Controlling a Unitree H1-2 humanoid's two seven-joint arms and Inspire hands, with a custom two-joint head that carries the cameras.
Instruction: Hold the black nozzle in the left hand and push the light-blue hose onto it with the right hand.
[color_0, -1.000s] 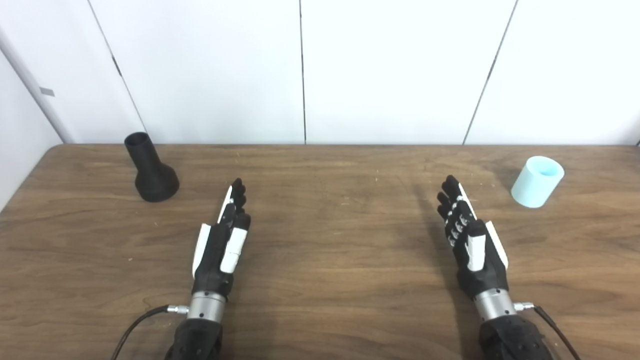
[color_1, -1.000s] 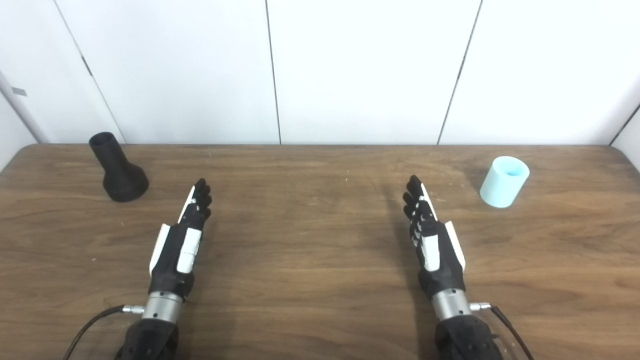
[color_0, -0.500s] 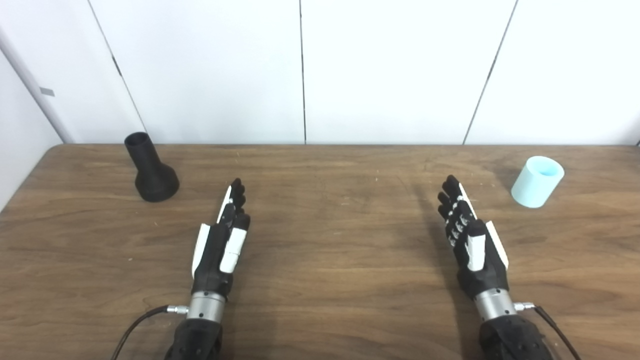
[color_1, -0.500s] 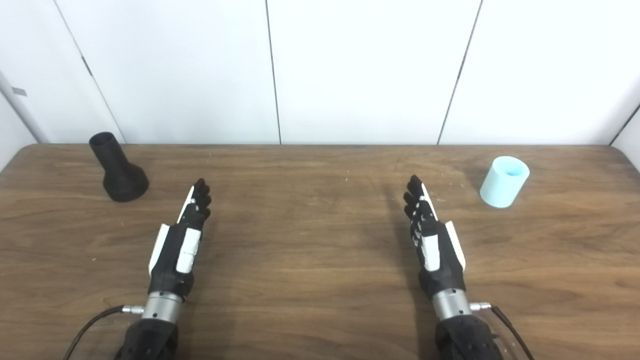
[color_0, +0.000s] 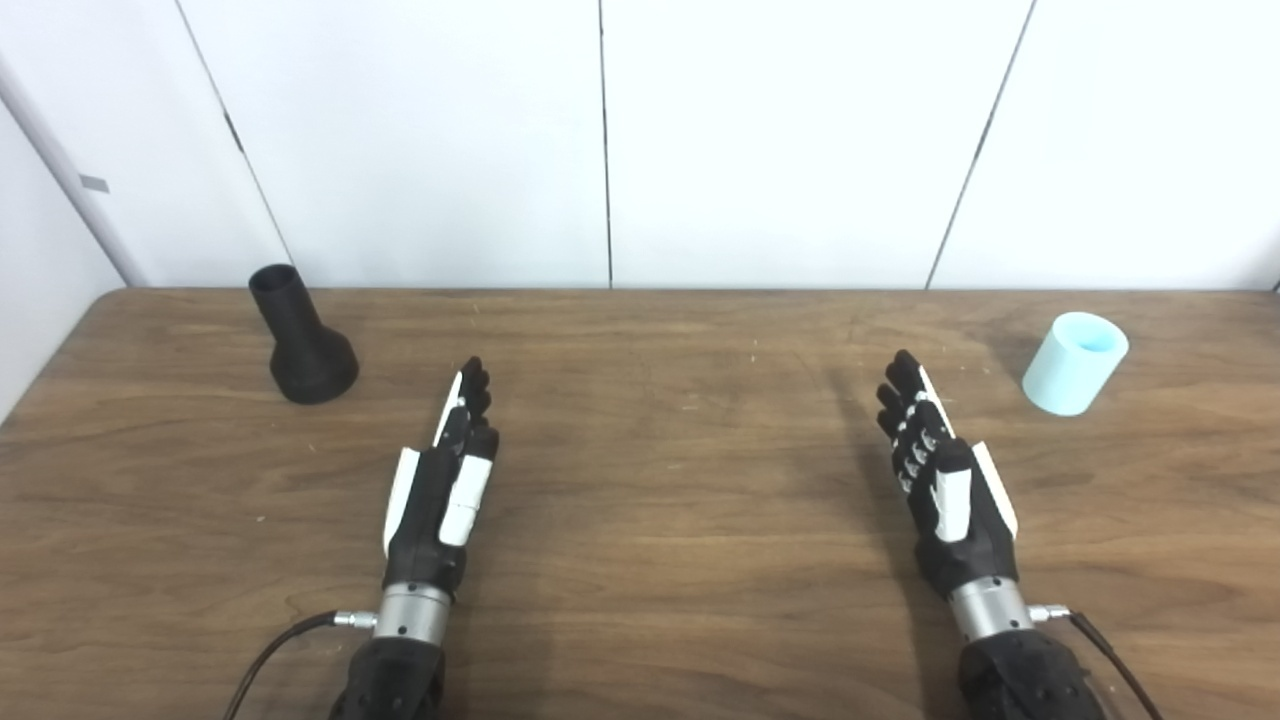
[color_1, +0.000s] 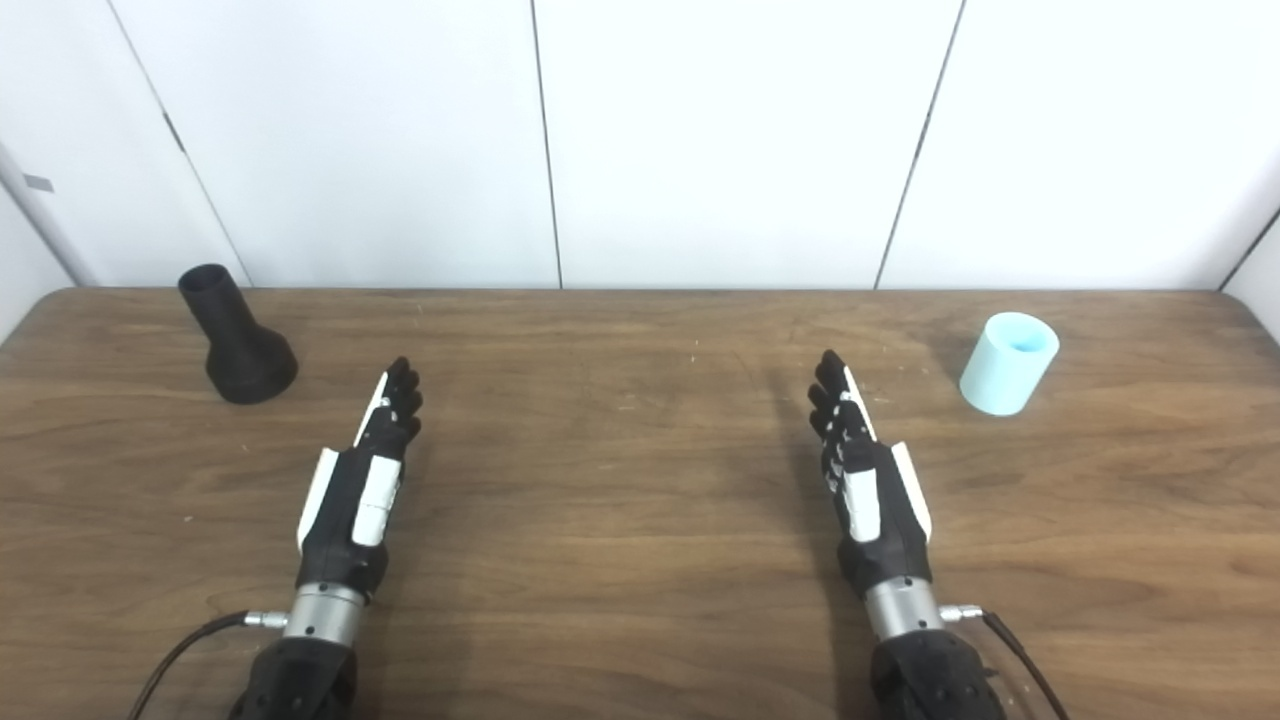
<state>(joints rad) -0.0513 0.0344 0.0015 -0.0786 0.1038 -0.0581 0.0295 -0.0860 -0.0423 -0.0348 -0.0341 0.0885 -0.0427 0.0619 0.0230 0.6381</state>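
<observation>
Black nozzle (color_0: 302, 340) stood upright at the table's (color_0: 660, 520) far left, well apart from the left hand (color_0: 445, 480). Light-blue hose (color_0: 1074, 363) (a short tube, slightly tilted) sat far right, beyond the right hand (color_0: 940, 480). Both hands hovered edge-on over the wood, fingers extended straight forward, loose, holding nothing.

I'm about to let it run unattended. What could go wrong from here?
Both hands are open and empty. The nozzle stands on its wide base at the table's far left; a sideways reach by the left hand could tip it. The hose is a short upright cylinder; the right hand could knock it rolling.
</observation>
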